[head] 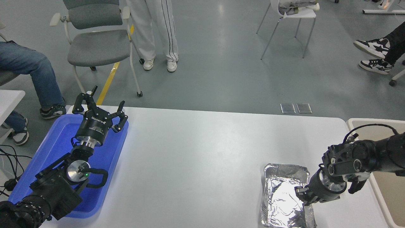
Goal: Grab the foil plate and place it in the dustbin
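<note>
The foil plate (282,198), a shiny rectangular tray with a wrinkled bottom, lies at the table's near right edge, its near end cut off by the picture's bottom. My right gripper (303,195) reaches in from the right and is shut on the plate's right rim. The beige dustbin (364,121) stands just past the table's right end, partly behind my right arm. Parked at the lower left, my left gripper (98,103) hangs open over a blue tray.
The blue tray (53,145) lies along the table's left edge. Beyond the far edge are a grey chair (95,44), a standing person's legs (158,31), a seated person (28,69) at the left and another person's shoes (375,53) at the right.
</note>
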Controlling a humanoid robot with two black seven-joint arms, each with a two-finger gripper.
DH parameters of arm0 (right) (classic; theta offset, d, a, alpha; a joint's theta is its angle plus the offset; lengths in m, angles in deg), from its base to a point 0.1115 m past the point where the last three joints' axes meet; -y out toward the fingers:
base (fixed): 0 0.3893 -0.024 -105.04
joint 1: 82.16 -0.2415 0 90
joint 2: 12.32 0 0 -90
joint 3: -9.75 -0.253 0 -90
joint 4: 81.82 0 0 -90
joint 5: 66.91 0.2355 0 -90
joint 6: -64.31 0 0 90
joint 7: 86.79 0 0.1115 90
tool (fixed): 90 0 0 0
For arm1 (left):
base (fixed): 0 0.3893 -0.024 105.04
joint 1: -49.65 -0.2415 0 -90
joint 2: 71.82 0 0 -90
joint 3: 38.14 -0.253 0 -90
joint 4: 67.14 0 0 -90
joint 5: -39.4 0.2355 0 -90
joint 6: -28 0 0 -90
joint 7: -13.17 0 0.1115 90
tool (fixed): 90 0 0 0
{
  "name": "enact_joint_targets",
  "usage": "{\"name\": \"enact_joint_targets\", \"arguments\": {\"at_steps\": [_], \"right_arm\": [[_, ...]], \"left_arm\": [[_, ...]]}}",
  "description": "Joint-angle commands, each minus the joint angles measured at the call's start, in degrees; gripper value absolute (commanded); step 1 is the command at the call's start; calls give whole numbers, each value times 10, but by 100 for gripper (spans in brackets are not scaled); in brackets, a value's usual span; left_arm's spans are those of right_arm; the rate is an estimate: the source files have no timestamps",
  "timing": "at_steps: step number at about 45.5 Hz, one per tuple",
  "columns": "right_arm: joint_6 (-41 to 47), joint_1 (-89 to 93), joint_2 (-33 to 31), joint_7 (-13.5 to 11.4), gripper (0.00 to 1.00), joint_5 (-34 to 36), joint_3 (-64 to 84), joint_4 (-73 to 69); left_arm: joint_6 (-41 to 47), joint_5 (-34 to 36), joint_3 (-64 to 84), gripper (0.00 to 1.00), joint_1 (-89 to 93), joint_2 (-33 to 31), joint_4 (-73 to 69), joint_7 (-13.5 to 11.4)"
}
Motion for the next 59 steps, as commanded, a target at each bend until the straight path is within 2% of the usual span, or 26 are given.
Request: {"name": "enact_joint_targets", "arguments": {"at_steps": [1, 18, 34, 59], "right_arm": [[60, -43, -6, 0, 0, 4, -5, -22], [244, -149, -23, 0, 0, 54, -2, -26], [247, -297, -54, 0, 0, 78, 33, -72], [247, -467, -56, 0, 0, 94, 95, -77]], "left_arm": [[0, 1, 0, 100, 0, 0, 0, 0], [0, 0, 0, 100, 0, 0, 0, 0], [0, 0, 0, 100, -1, 0, 0, 0], [1, 0, 0, 100, -1, 0, 0, 0]]}}
